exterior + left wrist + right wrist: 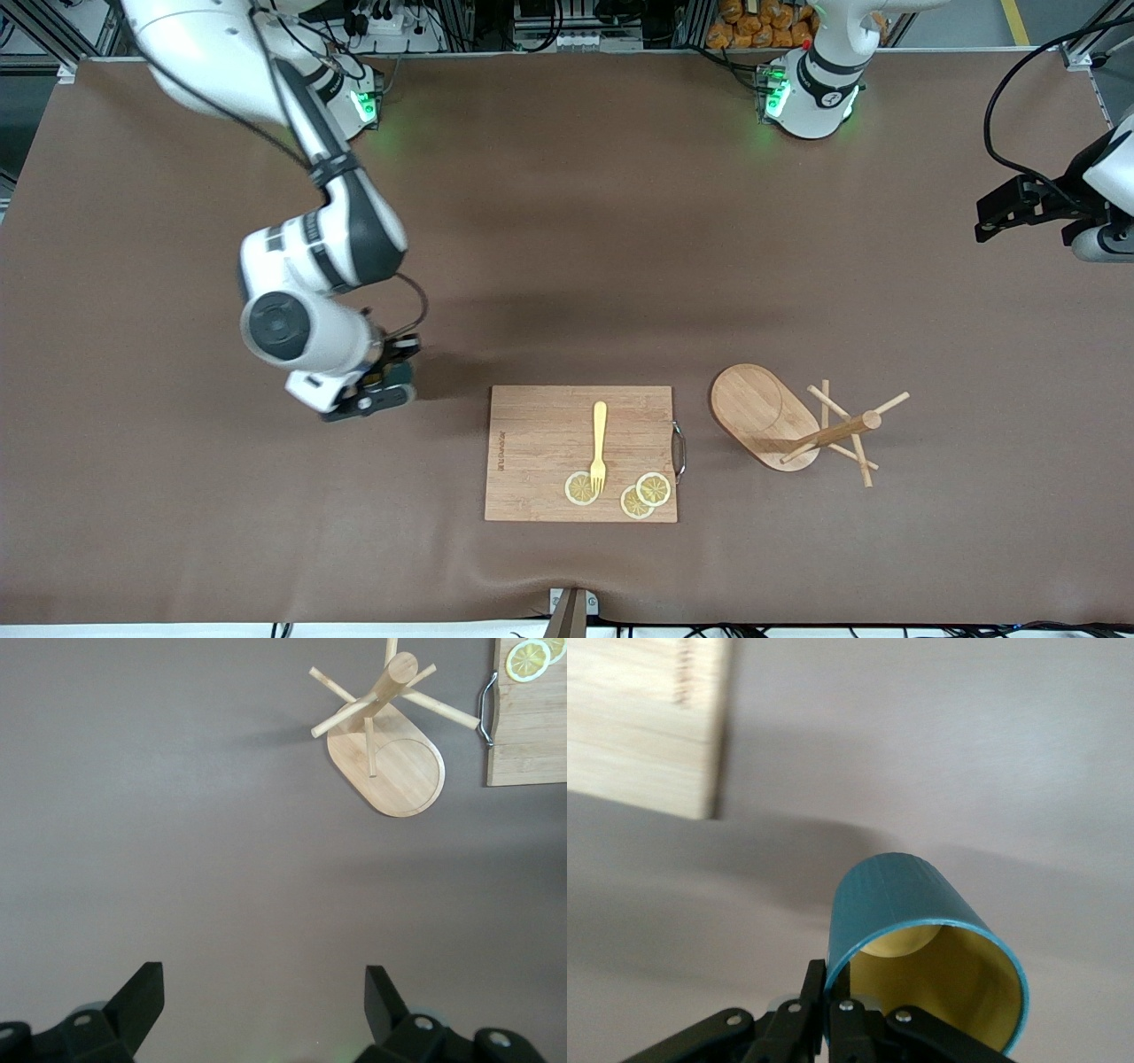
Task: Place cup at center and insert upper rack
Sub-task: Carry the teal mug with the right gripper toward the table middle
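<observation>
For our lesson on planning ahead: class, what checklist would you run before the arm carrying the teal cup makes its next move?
1. Right gripper shut on rim of small dark teal cup: ok.
2. Cup at table centre: not ok; it is at the right arm's end of the rectangular wooden cutting board.
3. Light wooden mug tree upright: ok.
4. Left gripper open, waiting over bare table: ok.
5. Cup's handle position: cannot tell.
</observation>
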